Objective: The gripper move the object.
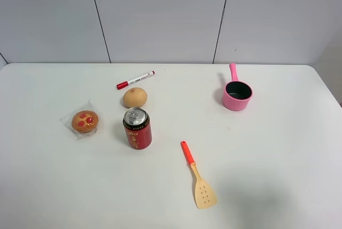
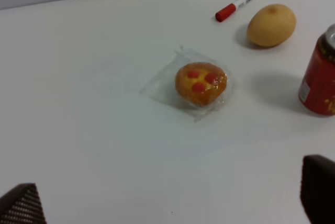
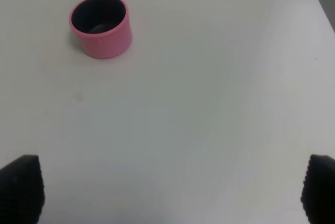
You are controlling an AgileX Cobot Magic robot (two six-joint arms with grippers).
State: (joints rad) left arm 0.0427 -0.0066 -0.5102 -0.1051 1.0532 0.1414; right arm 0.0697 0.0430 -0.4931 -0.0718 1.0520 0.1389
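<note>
The red soda can point(image 1: 137, 128), standing just in front of the potato point(image 1: 134, 97), carries gold lettering down its side, too small and blurred to read.

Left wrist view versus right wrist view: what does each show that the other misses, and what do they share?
Only the left wrist view shows the potato, the wrapped pastry, the red marker and part of the soda can. Only the right wrist view shows the pink pot. Both show the white table and dark fingertips of their own end effector at the frame corners, spread wide with nothing between them.
</note>
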